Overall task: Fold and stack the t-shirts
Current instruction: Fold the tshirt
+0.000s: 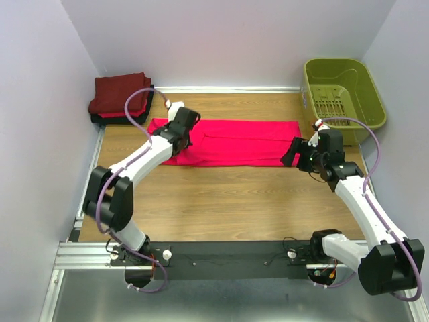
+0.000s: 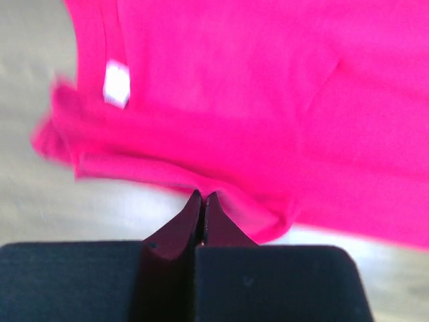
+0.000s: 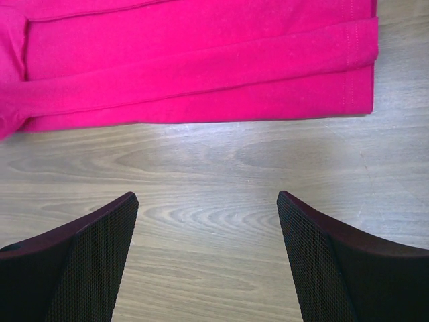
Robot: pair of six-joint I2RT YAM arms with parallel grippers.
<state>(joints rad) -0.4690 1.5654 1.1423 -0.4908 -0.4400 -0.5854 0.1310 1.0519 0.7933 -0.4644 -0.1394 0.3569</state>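
Wooden worktop [image 1: 221, 201], walled on three sides. We see the pink-red t-shirt [image 1: 241, 142] lying flat across the far half as a long folded band running left to right, with both long edges turned in.

Olive-green basket [image 1: 373, 94] in the far right corner, apart from the shirt.

Stack of folded t-shirts [image 1: 120, 94] in the far left corner: dark maroon on top, with red and black edges showing underneath. It sits just beyond the band's left end.

Left gripper [image 2: 203, 196] is at the band's left end, collar side. Its fingers are pressed together, with a ridge of the pink-red cloth pinched at the tips. The cloth puckers up at that spot. The left wrist view is blurred, so we can't tell how deep the bite goes.

Right gripper [image 3: 208, 201] is at the band's right end, spread wide and holding nothing. There is bare wood between its fingers, and the shirt's hem edge lies just beyond the fingertips.

White label [image 2: 116, 84] is on the cloth near the collar.
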